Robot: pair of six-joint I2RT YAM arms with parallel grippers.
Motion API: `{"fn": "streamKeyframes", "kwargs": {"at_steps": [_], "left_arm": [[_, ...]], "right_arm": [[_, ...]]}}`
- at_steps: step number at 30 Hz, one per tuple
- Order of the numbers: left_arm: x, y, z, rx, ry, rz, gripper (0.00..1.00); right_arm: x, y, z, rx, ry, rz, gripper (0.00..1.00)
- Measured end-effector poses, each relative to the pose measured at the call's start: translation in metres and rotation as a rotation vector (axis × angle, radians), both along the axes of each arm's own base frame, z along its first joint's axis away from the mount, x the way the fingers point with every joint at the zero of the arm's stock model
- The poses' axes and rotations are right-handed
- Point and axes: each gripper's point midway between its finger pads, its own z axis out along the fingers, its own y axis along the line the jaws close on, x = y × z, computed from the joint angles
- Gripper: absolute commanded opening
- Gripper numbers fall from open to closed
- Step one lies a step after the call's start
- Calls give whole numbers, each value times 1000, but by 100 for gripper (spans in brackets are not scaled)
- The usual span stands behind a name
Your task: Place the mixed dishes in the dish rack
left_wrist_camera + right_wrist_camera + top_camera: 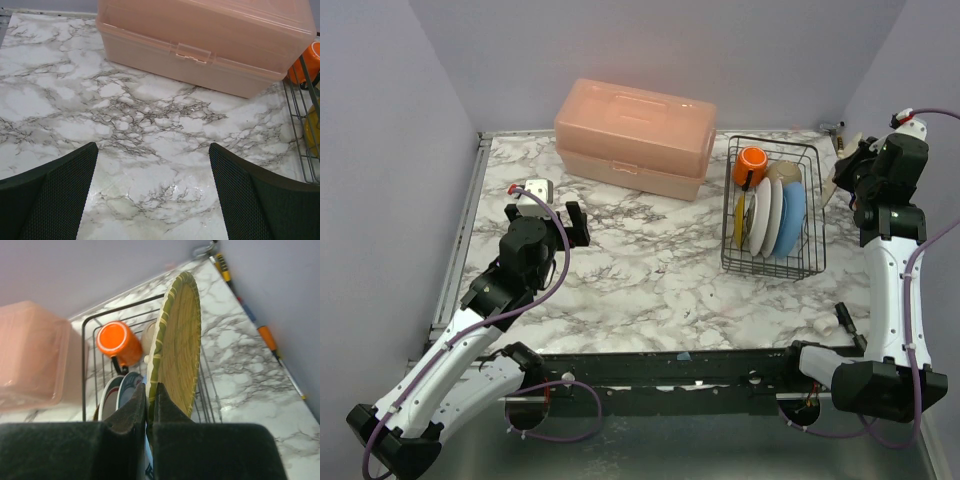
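**Woven plate gripped beside rack**

The right claw (pixel 150 390) pinches a woven plate (pixel 177 345), its lower edge hidden by the fingers (pixel 125 415). The rack (pixel 728 215), far right, holds an orange mug (pixel 751 163), upright plates (pixel 775 215) and possibly a bowl (pixel 783 172). The left claw (pixel 152 147) gapes wide, empty.

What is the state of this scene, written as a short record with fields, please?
left gripper: open, empty, above the table
right gripper: shut on woven tray by its rim, tray on edge
dish rack: holds orange mug and standing plates
pink box: closed, left of rack
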Motion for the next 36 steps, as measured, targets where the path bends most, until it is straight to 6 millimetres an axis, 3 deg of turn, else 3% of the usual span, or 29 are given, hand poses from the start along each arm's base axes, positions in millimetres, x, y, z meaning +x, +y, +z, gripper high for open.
{"fn": "streamKeyframes", "kwargs": {"at_steps": [10, 17, 36], "left_arm": [[-4, -3, 4, -16, -9, -24, 92], [-7, -7, 2, -19, -1, -43, 92], [-7, -11, -1, -12, 12, -59, 92]], "right_arm": [[-1, 34, -34, 104, 82, 186, 0], [-4, 38, -66, 101, 211, 235, 0], [-14, 46, -90, 106, 311, 309, 0]]}}
